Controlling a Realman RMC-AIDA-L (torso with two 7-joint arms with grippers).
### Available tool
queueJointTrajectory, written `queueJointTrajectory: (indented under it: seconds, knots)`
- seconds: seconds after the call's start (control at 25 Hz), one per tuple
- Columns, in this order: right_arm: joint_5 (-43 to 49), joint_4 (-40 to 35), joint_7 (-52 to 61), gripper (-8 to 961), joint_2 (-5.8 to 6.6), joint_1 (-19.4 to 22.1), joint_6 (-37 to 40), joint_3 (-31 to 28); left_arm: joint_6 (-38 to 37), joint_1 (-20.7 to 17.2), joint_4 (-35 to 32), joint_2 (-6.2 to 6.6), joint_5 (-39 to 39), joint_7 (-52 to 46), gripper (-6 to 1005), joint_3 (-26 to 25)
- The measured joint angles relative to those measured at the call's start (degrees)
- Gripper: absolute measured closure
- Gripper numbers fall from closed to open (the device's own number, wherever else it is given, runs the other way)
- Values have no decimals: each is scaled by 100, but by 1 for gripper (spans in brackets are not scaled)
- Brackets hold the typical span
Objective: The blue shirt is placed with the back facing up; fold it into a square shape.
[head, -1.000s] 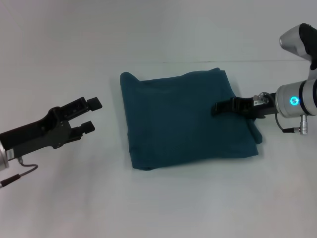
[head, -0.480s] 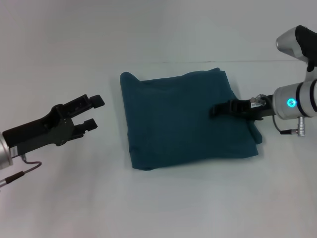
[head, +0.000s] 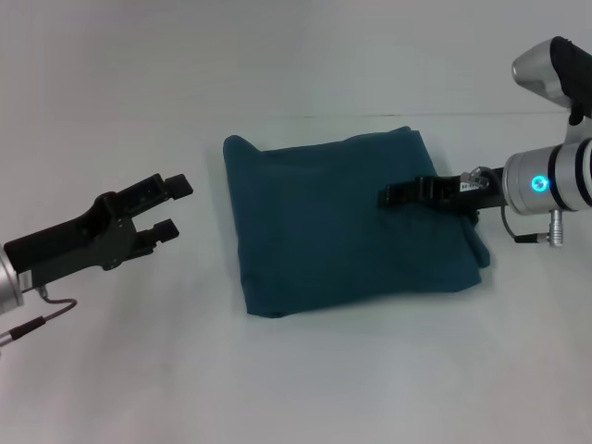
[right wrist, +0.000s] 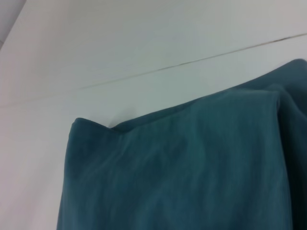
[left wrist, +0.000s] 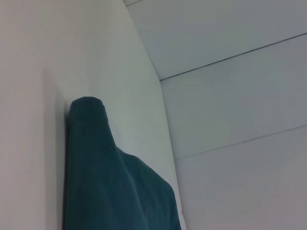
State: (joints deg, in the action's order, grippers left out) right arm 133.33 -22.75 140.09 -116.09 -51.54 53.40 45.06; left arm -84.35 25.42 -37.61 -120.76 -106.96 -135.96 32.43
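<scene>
Shirt (head: pixel 347 222) lies in the middle of the white bench (head: pixel 305 379), already folded into a compact block that is close to a square. Its left and near edges look straight. The far left corner pokes up a little, and along the right side some layers bulge out past the edge, so this side is less tidy than the others. No lettering shows; only plain blue cloth faces up.

The right gripper (head: pixel 388 196) hangs over the right part of the shirt, its arm reaching in level from the right. Compared with a second ago it has moved further in over the cloth and a bit toward the far side. Its jaws look closed, with no gap between them, and I see no cloth caught in them; whether the tip touches the fabric I cannot tell. I think it is getting ready to grip the top layer, not starting a new fold.

The left gripper (head: pixel 170 205) waits over bare bench to the left, well apart from the shirt. Its jaws are open and hold nothing, and it has hardly shifted in the last second.

In my judgement the folding is nearly done. What remains is perhaps to tuck in the loose right edge.
</scene>
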Motion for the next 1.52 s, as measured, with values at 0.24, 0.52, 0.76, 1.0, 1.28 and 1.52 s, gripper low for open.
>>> queueJointTrajectory:
  seconds: [0.24, 0.52, 0.76, 1.0, 1.28, 1.52]
  knots:
    - [26, -11, -21, 230, 4, -3, -41, 4, 7, -1, 0, 0, 0, 0, 50, -33]
    - [27, -19, -7, 471, 0, -14, -116, 2, 7, -20, 0, 9, 0, 0, 50, -51]
    - [25, -26, -10, 752, -12, -16, -136, 2, 6, -17, 0, 9, 0, 0, 50, -53]
    - [39, -322, 44, 884, -50, -31, -113, 268, 6, -11, -1, 9, 0, -3, 51, -53]
    - [59, -918, 374, 896, -58, -93, 158, 819, 6, -15, -1, 9, 0, -6, 52, -57]
    - [639, -2072, 1048, 893, -59, -98, 691, 1220, 6, 0, -1, 24, 1, -5, 52, -110]
